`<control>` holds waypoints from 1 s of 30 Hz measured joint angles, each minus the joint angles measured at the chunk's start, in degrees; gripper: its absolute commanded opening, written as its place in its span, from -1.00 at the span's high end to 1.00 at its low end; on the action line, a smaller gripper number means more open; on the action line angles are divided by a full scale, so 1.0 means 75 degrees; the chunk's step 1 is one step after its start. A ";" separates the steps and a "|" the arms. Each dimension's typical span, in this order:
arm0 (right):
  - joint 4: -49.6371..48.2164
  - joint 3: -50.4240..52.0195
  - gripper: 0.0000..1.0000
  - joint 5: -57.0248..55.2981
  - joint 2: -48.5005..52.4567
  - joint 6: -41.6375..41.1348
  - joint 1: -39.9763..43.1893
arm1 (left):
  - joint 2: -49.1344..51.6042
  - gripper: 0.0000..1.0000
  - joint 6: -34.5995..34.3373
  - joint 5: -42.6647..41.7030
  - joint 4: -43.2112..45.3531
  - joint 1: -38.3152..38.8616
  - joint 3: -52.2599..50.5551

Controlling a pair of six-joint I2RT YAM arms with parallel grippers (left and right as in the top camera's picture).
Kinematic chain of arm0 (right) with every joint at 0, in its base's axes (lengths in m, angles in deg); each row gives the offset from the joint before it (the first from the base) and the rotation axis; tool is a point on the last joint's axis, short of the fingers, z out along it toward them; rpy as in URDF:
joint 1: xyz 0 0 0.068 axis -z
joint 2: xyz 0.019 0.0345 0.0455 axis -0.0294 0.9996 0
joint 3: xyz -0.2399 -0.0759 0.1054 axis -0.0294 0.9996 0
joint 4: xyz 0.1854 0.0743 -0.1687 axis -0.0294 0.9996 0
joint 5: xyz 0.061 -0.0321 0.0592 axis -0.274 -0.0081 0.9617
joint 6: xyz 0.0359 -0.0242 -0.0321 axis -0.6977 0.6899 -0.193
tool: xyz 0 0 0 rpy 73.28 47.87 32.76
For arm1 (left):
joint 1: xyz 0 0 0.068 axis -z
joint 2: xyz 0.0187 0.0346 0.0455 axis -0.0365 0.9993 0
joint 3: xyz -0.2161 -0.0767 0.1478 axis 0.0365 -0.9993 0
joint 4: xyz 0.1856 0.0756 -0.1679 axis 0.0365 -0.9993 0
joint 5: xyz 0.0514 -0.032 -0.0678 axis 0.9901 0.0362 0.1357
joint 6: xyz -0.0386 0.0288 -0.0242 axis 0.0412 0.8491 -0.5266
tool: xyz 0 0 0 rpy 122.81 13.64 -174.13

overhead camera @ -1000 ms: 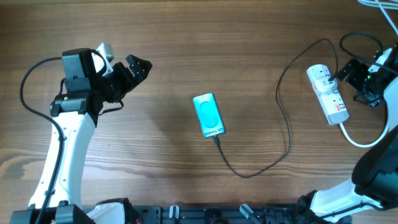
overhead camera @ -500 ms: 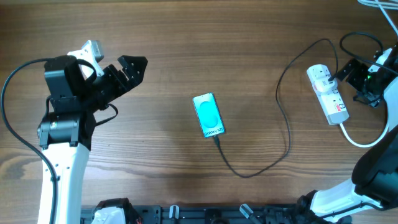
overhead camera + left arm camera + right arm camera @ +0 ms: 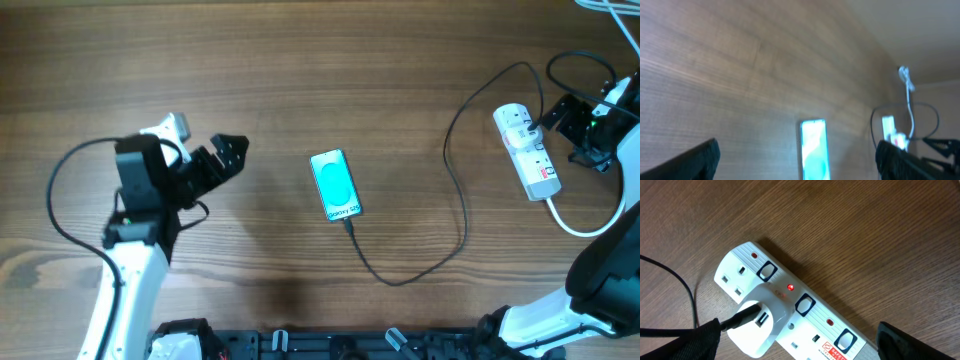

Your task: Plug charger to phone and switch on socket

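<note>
Phone with a bright teal screen and a white text band at its near end lies flat in the middle of the wooden table. A thin black cable meets that near end, loops right, then runs far to a white adapter seated in the white power strip at the far right. The strip has black switches beside red dots, the middle dot brightest. Left gripper hovers left of the phone, fingers spread. Right gripper sits just right of the strip, fingers also spread.
</note>
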 measured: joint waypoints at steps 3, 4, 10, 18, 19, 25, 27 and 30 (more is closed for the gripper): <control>0.0000 0.0000 -0.99 0.0003 0.0000 0.0000 0.0000 | -0.0425 -1.00 0.0020 0.0309 0.1483 0.0341 -0.1393; 0.0003 0.0000 -1.00 0.0003 0.0000 0.0000 0.0000 | -0.0498 -1.00 0.0020 0.0376 0.1818 0.0405 -0.1652; 0.0003 0.0000 -0.99 0.0003 0.0000 0.0000 0.0000 | -0.1011 -1.00 0.0434 0.0740 0.3238 0.0513 -0.3080; 0.0003 0.0000 -0.99 0.0003 0.0000 -0.0003 0.0000 | -0.1288 -1.00 0.2008 0.0787 0.3704 0.0513 -0.3433; 0.0003 0.0000 -0.99 0.0003 0.0000 0.0000 0.0000 | -0.1320 -1.00 0.2072 0.0784 0.3864 0.0513 -0.3602; 0.0003 0.0000 -1.00 0.0003 0.0000 0.0000 0.0000 | -0.1798 -1.00 0.2130 0.0781 0.4159 0.0513 -0.4584; 0.0003 0.0000 -1.00 0.0003 0.0000 0.0000 0.0000 | -0.2017 -1.00 0.2130 0.0781 0.4051 0.0513 -0.4739; 0.0003 0.0000 -0.99 0.0003 0.0000 0.0000 0.0000 | -0.2436 -1.00 0.2130 0.0784 0.4019 0.0513 -0.4744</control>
